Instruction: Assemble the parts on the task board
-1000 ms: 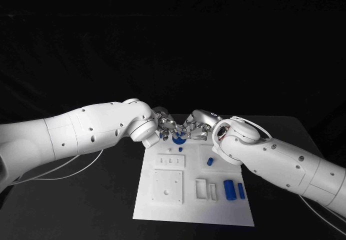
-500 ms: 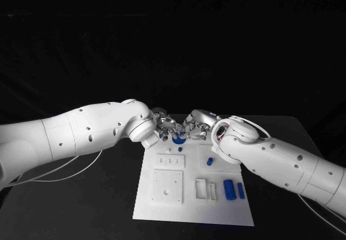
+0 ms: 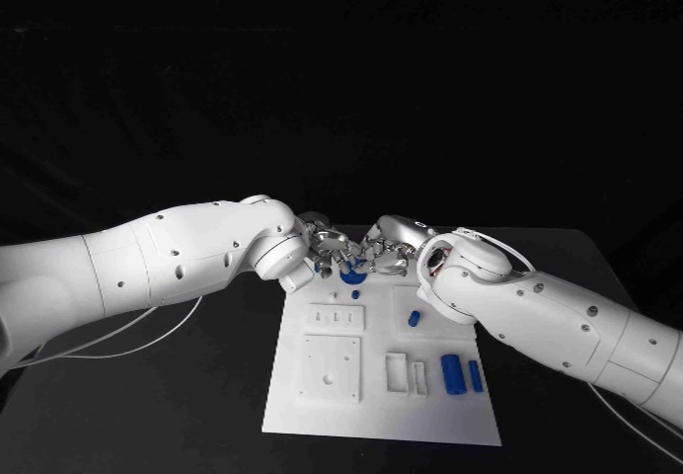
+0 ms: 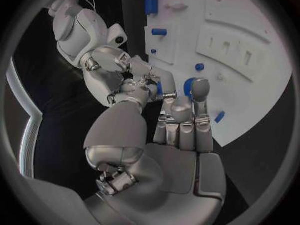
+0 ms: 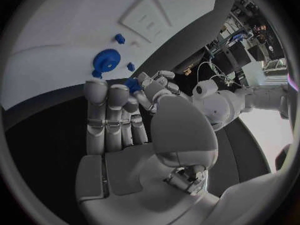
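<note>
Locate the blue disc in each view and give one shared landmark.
Head view: blue disc at the board's far end.
Left wrist view: disc partly hidden behind the left hand's fingers.
Right wrist view: disc on the board, just beyond the right hand.
Shared landmark: the three-slot block.

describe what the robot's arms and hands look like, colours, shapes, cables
Both arms are glossy white, thick rounded shells dotted with small dark screw holes: left arm, right arm. Thin white cables loop beside each. The left hand and right hand are silver metal, with broad flat palms and segmented fingers ending in rounded tips.
</note>
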